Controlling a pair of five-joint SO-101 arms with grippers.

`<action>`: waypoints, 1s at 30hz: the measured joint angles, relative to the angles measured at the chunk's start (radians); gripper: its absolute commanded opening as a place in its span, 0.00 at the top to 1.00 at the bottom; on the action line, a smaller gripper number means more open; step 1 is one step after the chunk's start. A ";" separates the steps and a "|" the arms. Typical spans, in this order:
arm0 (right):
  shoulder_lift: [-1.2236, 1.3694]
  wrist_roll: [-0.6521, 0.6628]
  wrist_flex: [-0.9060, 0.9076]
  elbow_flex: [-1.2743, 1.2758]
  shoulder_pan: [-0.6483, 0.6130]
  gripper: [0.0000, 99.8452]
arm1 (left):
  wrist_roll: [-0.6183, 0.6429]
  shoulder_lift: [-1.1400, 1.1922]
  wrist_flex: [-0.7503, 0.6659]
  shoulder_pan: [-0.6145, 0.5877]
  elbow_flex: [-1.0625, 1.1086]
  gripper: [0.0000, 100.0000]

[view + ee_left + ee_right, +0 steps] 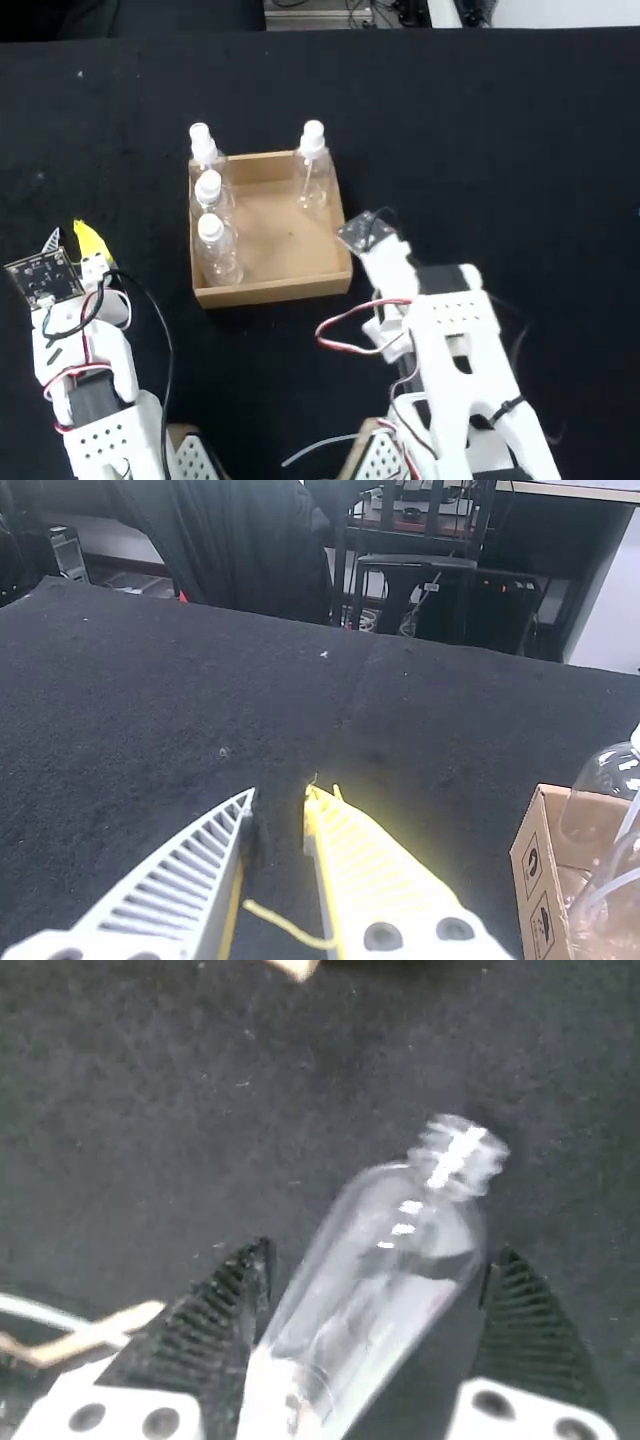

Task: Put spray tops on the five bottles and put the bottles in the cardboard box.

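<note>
Across the black surface (500, 130) two arms sit low at the near edge. The right arm (450, 330) leans by the near right corner of the cardboard box (270, 287), its jaws spread wide on either side of one uncapped bottle (420, 1210) lying flat. The left arm (85, 370) sits well left of the box, jaws slightly apart and empty. Four bottles (215, 245) with white spray tops (312, 130) stand inside the box: three along its left wall, one at the far right corner.
</note>
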 measured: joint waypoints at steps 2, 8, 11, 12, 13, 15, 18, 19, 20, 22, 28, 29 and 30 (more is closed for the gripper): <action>0.000 0.009 -0.021 0.020 0.052 0.71 | 0.000 0.000 0.000 0.000 0.000 0.94; 0.000 0.140 -0.031 0.064 0.196 0.77 | 0.000 0.000 0.000 0.000 0.000 0.94; 0.000 0.186 -0.037 0.074 0.264 0.91 | 0.000 0.000 0.000 0.000 0.000 0.94; 0.000 0.198 -0.049 0.074 0.282 0.95 | 0.000 0.000 0.000 0.000 0.000 0.94; 0.000 0.212 -0.068 0.074 0.305 0.96 | 0.000 0.000 0.000 0.000 0.000 0.94; 0.000 0.245 -0.112 0.074 0.361 0.93 | 0.000 0.000 0.000 0.000 0.000 0.94; 0.000 0.359 -0.180 0.074 0.468 0.88 | 0.000 0.000 0.000 0.000 0.000 0.94; 0.000 0.399 -0.203 0.074 0.511 0.88 | 0.000 0.000 0.000 0.000 0.000 0.94; 0.000 0.436 -0.227 0.074 0.560 0.88 | 0.000 0.000 0.000 0.000 0.000 0.94; 0.000 0.476 -0.296 0.074 0.654 0.88 | 0.000 0.000 0.000 0.000 0.000 0.94; 0.077 0.496 -0.413 0.041 0.807 0.84 | 0.000 0.000 0.000 0.000 0.000 0.94; 0.114 0.496 -0.419 0.014 0.816 0.80 | 0.000 0.000 0.000 0.000 0.000 0.94; 0.153 0.491 -0.420 -0.020 0.825 0.74 | 0.000 0.000 0.000 0.000 0.000 0.94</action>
